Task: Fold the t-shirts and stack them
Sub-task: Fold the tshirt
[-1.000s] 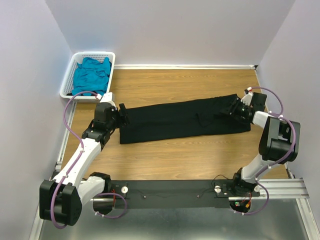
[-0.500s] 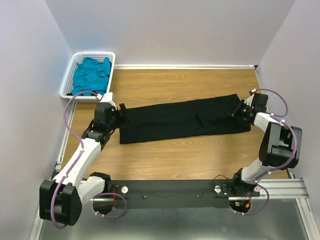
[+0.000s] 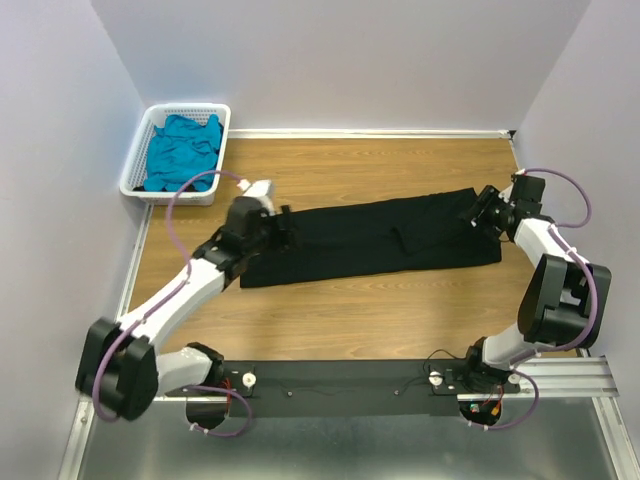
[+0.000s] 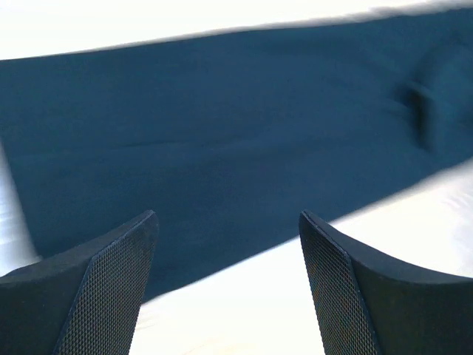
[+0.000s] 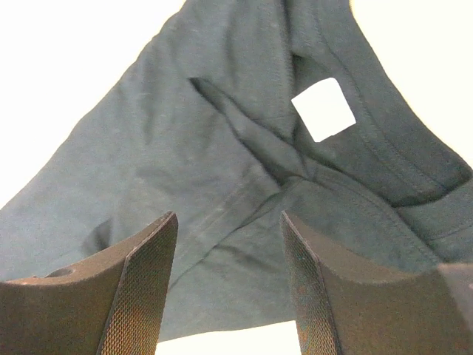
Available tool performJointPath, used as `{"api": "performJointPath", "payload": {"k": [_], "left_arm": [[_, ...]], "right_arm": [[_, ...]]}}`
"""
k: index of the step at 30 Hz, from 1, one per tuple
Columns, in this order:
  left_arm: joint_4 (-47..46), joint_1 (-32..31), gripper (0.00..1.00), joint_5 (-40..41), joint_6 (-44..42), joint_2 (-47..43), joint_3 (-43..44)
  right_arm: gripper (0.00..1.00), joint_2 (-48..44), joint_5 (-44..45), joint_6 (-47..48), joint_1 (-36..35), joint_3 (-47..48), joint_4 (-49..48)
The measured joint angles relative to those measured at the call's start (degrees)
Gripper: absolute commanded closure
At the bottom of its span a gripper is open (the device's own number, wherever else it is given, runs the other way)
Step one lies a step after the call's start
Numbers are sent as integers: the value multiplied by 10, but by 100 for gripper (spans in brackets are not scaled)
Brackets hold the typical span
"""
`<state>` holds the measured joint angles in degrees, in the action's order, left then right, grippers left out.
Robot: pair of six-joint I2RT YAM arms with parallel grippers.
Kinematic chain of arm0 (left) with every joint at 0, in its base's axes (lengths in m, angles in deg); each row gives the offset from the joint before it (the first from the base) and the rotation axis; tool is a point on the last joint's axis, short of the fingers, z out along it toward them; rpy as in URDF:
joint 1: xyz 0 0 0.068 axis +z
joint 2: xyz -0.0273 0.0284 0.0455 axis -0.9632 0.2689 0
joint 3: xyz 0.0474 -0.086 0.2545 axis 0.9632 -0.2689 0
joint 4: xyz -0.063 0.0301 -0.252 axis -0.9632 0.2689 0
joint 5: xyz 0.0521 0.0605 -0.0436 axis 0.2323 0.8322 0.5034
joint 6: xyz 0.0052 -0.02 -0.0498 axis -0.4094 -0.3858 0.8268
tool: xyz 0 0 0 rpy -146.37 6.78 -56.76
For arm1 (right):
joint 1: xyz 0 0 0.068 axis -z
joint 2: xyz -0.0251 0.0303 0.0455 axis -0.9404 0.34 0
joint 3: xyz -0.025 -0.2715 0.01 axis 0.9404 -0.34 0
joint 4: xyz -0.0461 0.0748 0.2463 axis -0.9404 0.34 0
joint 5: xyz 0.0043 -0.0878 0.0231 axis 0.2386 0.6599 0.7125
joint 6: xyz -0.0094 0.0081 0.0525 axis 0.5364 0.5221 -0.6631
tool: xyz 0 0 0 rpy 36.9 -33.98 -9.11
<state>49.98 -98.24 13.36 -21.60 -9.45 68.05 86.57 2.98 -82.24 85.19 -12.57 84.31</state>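
Left gripper and right gripper gape empty; we risk bunching black t-shirt at 3 o'clock by pinching one layer.

The black t-shirt had a white label. The other t-shirt was teal, the slotted basket white, the table brown wood-grain.

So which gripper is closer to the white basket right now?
Left. The left gripper hovers over the black t-shirt at the end nearer the basket. The right gripper is at the shirt's opposite end, across the table.
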Motion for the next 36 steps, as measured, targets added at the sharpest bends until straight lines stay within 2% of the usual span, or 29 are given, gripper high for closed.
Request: {"api": "performJointPath", "payload": {"k": [5,8,13,18,24,25,31,36], "left_arm": [[-42,-103,18,-37,50,125,107],[-79,-161,23,-53,66,236,221],[-123,-213,37,-94,90,387,372],[-146,-236,50,-133,106,514,480],[-160,-234,64,-154,115,615,516],[-160,-231,70,-155,117,629,516],[-173,-192,73,-165,139,673,488],[-203,-181,76,-166,148,673,470]], "right_arm": [[35,-10,-47,-16,0,0,-2],[36,-10,-100,-35,0,-2,-27],[36,1,-185,-79,0,-11,-100],[37,51,-238,-120,0,-23,-188],[38,132,-284,-168,0,-37,-299],[38,143,-285,-171,0,-37,-310],[38,222,-292,-181,3,-36,-351],[38,229,-298,-184,11,-33,-367]]}}
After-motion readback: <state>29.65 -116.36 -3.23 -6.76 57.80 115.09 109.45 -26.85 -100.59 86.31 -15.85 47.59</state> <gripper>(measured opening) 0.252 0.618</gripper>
